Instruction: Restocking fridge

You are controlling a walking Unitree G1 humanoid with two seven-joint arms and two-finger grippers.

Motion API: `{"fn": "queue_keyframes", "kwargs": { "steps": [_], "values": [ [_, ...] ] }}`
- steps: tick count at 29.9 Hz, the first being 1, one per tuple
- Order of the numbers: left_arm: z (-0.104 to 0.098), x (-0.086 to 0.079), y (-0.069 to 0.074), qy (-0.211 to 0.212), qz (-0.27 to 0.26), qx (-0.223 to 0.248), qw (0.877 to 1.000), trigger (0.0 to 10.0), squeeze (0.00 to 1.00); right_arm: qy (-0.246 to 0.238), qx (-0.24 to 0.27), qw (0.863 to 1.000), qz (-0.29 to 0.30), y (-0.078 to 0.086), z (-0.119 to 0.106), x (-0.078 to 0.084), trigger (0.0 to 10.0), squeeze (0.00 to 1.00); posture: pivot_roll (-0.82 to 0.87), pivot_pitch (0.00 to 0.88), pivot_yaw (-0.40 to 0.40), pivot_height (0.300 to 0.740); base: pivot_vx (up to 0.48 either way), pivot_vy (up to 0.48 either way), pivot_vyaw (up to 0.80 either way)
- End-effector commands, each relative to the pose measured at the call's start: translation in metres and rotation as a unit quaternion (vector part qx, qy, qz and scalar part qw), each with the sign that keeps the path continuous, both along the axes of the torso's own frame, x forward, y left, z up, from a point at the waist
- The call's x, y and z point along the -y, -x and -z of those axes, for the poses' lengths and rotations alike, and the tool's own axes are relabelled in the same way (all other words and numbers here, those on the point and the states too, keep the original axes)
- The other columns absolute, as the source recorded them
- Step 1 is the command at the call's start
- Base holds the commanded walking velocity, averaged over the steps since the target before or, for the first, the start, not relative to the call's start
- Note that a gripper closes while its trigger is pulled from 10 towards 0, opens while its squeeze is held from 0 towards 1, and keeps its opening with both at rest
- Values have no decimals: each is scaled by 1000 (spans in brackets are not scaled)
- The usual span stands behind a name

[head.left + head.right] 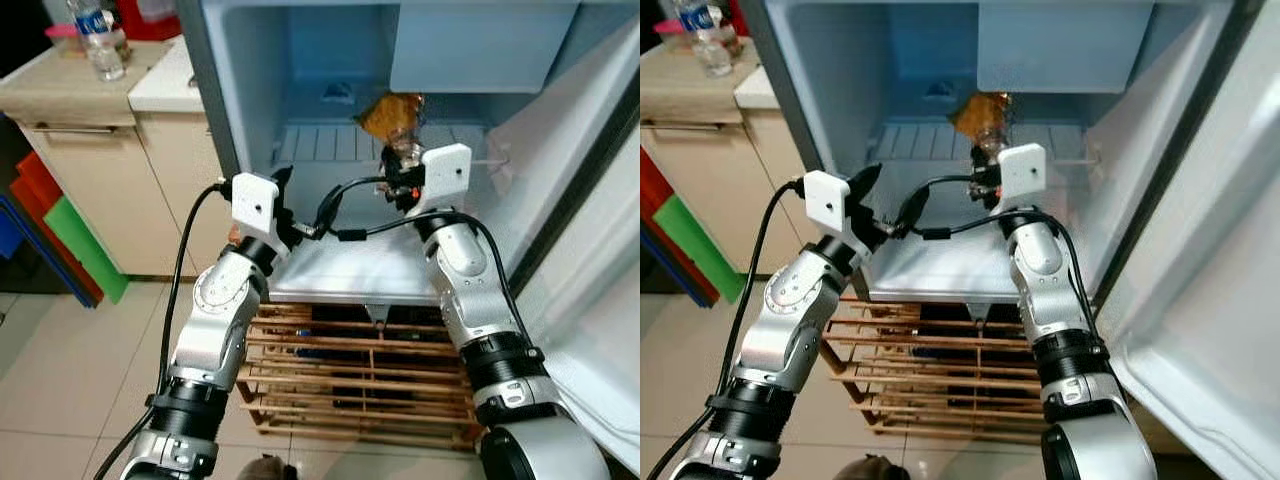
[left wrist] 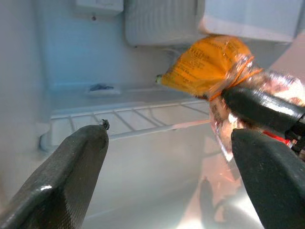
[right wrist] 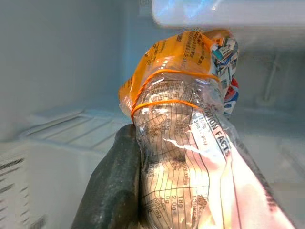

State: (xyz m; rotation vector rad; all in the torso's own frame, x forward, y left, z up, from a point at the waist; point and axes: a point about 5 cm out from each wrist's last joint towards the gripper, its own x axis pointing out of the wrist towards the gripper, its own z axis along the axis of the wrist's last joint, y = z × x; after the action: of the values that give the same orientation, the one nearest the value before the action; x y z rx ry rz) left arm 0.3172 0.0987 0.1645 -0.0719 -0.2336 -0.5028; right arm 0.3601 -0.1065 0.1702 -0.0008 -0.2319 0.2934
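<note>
Right gripper (image 3: 143, 191) clamped on a rolled snack bag (image 3: 183, 119), clear plastic with orange top end, two orange rubber bands around it, nutrition facts print facing the wrist camera. One black finger (image 3: 114, 181) presses the bag's side; the other is hidden behind the plastic. Bag held nearly level inside the open fridge (image 1: 250, 110), above its white floor, wire shelf (image 1: 330, 142) just behind and below the gripper, white drawer (image 1: 480, 45) above it. Left gripper (image 1: 285, 215) spread wide and empty, just inside the fridge's front edge, beside and lower than the right gripper, apart from the bag. Wooden slatted rack (image 1: 350, 370) below both arms under the fridge. Counter (image 1: 60, 90) off beyond the left arm with a water bottle (image 1: 98, 40) on it. Fridge door (image 1: 600, 300) swung open beyond the right arm.
</note>
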Motion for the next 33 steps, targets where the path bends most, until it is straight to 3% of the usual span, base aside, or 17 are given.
{"fn": "queue_keyframes", "kwargs": {
  "steps": [1,3,5,9,15,19,27,33],
  "values": [
    [-4,2,-1,-2,4,1,1000,10000,0,-19,-8,1000,-20,-7,-11,-7,0,0,12,0,51,740,0,0,0],
    [-5,3,0,6,8,-1,1000,10000,0,-20,-23,998,-52,-18,-21,-21,0,0,20,0,46,740,0,0,0],
    [-6,4,1,9,13,0,1000,10000,0,-16,-23,998,-58,-20,-25,-24,0,0,26,0,40,740,0,0,0],
    [-16,19,17,-47,97,53,993,10000,0,-28,-31,995,-88,-34,-48,-40,0,0,66,0,7,740,0,0,0],
    [-17,12,26,-64,96,54,992,10000,0,-28,-49,992,-116,-38,-55,-57,0,0,114,0,-20,740,0,0,0],
    [-11,3,43,-67,83,36,994,10000,0,-76,-103,979,-156,-37,-49,-77,0,0,170,0,-44,740,0,0,0],
    [-13,-6,63,-72,78,20,994,10000,0,-111,-122,974,-157,-40,-59,-87,0,0,222,0,-51,740,0,0,0],
    [-14,-13,77,-78,73,-5,994,10000,0,-130,-62,985,-96,-48,-87,-77,0,0,250,37,-37,740,0,0,0]
  ]
}}
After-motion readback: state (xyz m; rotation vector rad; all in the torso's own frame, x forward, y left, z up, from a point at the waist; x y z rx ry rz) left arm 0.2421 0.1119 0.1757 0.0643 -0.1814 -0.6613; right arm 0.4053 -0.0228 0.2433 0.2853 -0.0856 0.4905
